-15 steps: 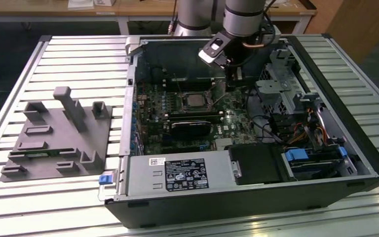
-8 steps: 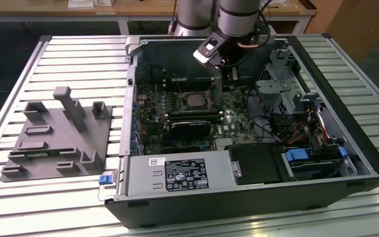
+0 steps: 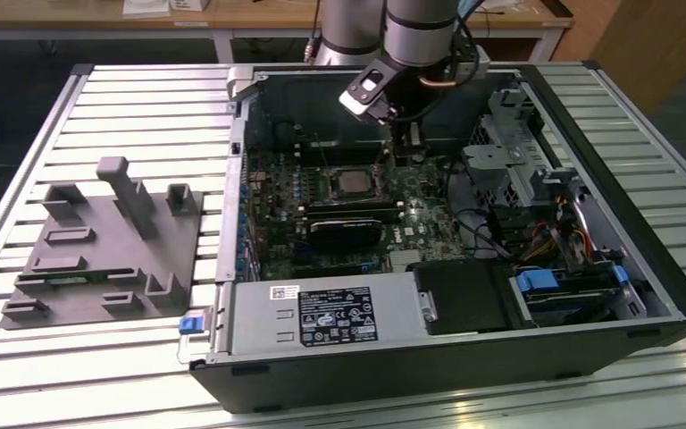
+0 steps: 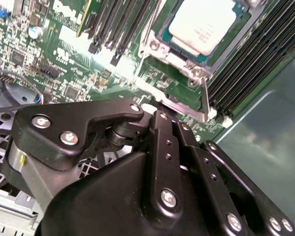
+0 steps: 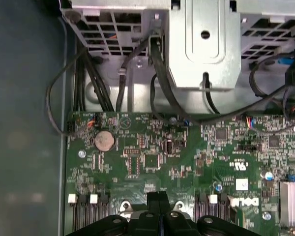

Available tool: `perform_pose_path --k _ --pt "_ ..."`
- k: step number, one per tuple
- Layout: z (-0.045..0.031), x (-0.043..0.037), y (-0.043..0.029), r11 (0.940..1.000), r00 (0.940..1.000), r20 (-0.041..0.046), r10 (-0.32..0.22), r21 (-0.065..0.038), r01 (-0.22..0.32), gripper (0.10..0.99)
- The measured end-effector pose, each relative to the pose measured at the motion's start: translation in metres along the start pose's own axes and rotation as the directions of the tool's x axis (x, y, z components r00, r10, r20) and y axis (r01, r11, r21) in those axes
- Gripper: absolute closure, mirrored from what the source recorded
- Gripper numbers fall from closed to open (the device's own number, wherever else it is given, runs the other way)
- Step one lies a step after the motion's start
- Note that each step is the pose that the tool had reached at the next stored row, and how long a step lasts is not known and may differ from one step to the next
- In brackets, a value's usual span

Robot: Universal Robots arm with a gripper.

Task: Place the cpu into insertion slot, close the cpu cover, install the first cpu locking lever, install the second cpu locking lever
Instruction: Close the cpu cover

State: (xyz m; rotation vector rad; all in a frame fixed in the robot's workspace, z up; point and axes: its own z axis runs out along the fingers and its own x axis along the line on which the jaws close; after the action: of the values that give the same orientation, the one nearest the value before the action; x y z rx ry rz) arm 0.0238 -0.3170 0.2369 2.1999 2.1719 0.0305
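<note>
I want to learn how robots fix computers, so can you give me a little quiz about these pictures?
1. True or false: the cpu sits in the insertion slot.
2. What lies on the table at the exterior view's left of the computer case?
A. a grey fixture with upright posts
B. a red toolbox
C. a keyboard
3. Fill the gap: the gripper is over a ____ circuit board.
Key: 1 true; 2 A; 3 green.
</note>
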Motion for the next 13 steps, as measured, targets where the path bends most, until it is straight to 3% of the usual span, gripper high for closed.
perform_pose_path --k 13 --pt "-0.0009 -0.0002 -0.0205 1.0000 1.0000 -0.0002 0.000 0.000 0.000 0.980"
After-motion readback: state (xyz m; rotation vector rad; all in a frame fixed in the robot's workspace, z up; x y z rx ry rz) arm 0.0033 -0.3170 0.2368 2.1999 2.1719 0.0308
